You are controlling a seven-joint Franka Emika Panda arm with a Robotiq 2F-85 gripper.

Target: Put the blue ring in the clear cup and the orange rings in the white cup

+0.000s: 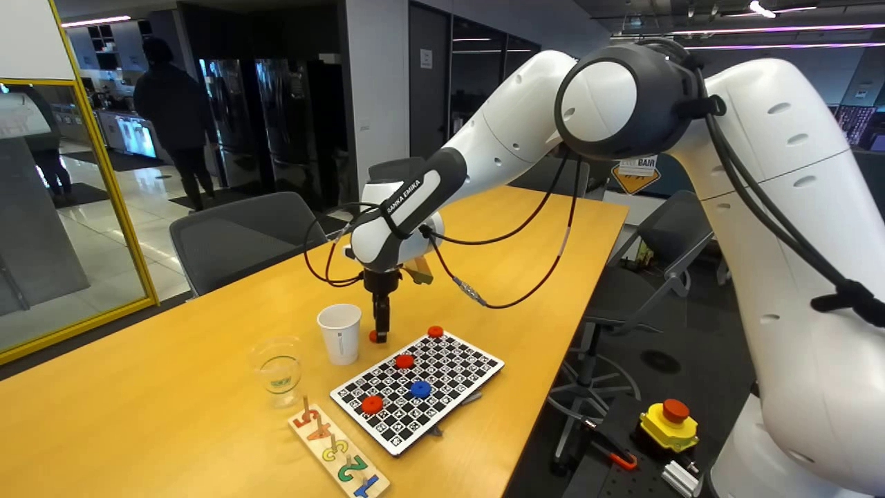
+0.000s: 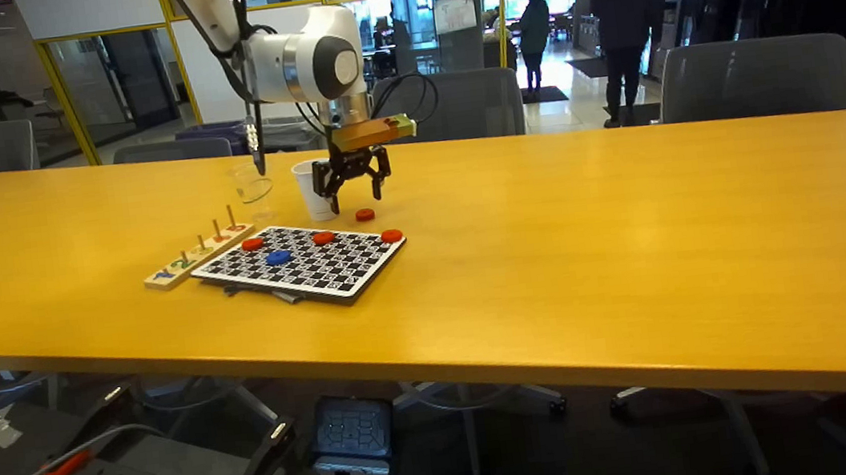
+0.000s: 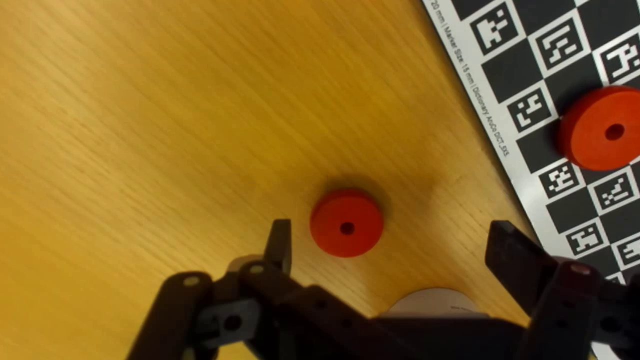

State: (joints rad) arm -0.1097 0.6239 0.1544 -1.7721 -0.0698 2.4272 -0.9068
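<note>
My gripper point(image 3: 390, 225) is open and empty, pointing down. In the wrist view an orange ring point(image 3: 346, 223) lies on the table between the fingers, nearer the left one. It also shows in both exterior views point(image 1: 373, 337) point(image 2: 364, 215), below the gripper point(image 2: 356, 196). Three more orange rings point(image 1: 435, 332) point(image 1: 404, 361) point(image 1: 372, 404) lie on the checkerboard, with the blue ring point(image 1: 420, 389) point(image 2: 278, 257). The white cup point(image 1: 341, 339) point(image 2: 309, 191) stands upright close beside the gripper; its edge shows in the wrist view point(image 3: 432, 303). The clear cup point(image 1: 278, 373) point(image 2: 257, 199) stands beyond it, outside the wrist view.
The checkerboard point(image 1: 442, 366) lies on the table, with something grey under its near edge. A wooden number board with upright pegs point(image 1: 339, 449) point(image 2: 199, 257) lies beside it, close to the clear cup. Chairs point(image 1: 242, 232) stand around the table.
</note>
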